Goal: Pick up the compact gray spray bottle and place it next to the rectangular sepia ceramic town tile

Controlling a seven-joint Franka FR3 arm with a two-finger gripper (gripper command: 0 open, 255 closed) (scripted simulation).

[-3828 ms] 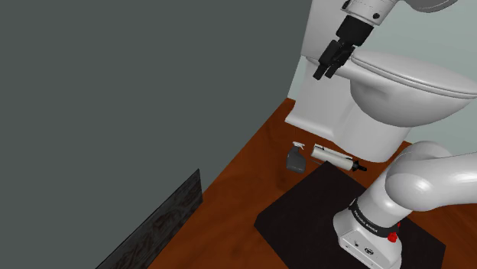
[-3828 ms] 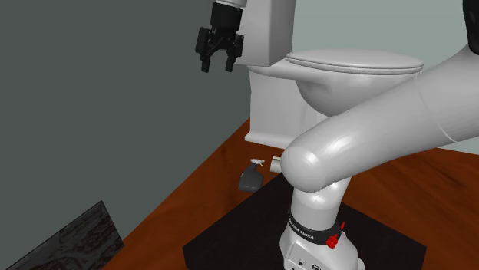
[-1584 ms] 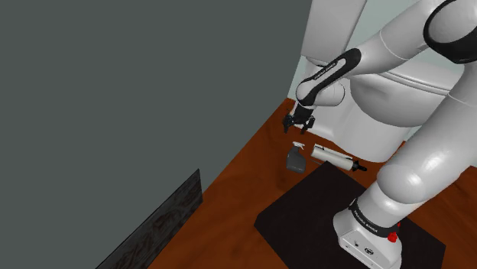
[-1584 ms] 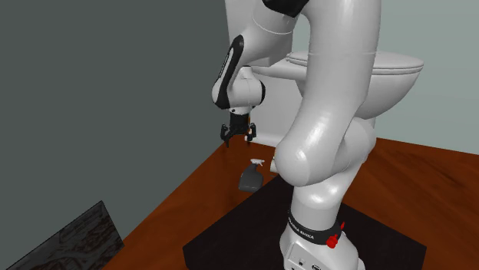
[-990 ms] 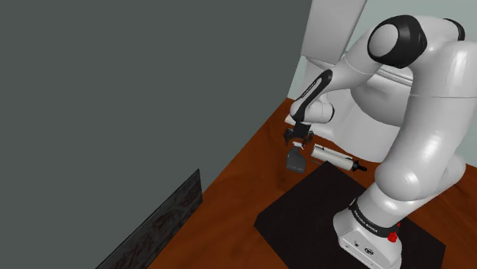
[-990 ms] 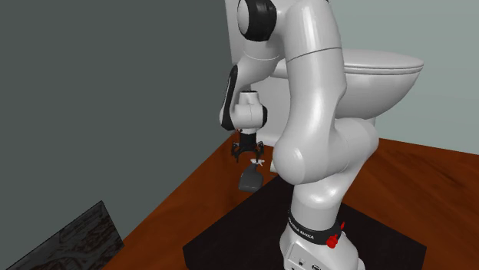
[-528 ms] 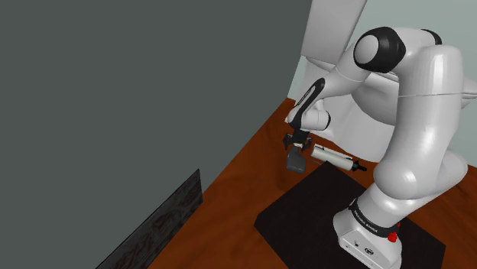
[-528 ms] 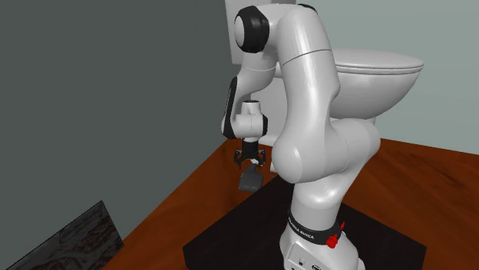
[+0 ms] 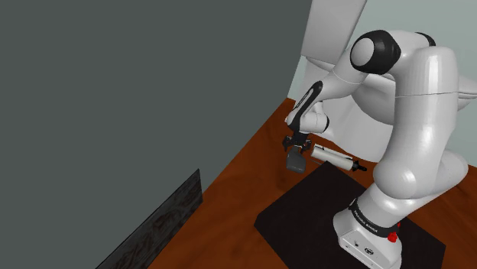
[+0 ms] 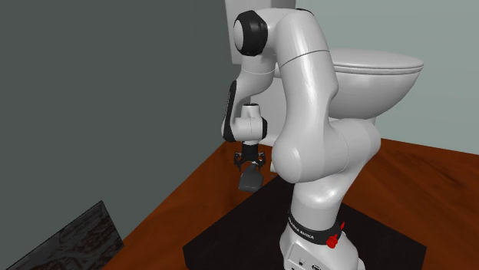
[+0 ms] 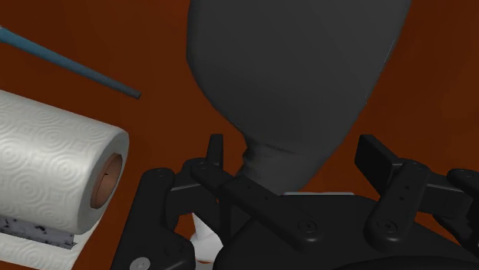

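Note:
A small dark grey spray bottle [image 9: 295,161] [image 10: 249,180] lies on its side on the reddish wood floor near the toilet's base. My gripper [image 9: 296,147] [image 10: 250,163] is directly above it, pointing down, with its fingers down around the bottle's top. In the wrist view the bottle's body [image 11: 295,69] lies just ahead, and its narrow neck sits between my open gripper [image 11: 292,165] fingers, which stand apart on either side without clasping it. The dark rectangular tile [image 9: 157,225] [image 10: 61,242] leans against the grey wall, well away from the bottle.
A white paper roll [image 9: 330,157] [image 11: 54,169] lies on the floor right beside the bottle. The white toilet [image 9: 329,38] [image 10: 384,65] rises behind. A black mat [image 9: 306,222] carries my stand [image 9: 371,237]. The grey wall [image 9: 115,92] bounds the floor.
The gripper came down from high beside the toilet tank to the bottle. In the last half second it sank slightly further over the bottle's top. The bottle has not moved.

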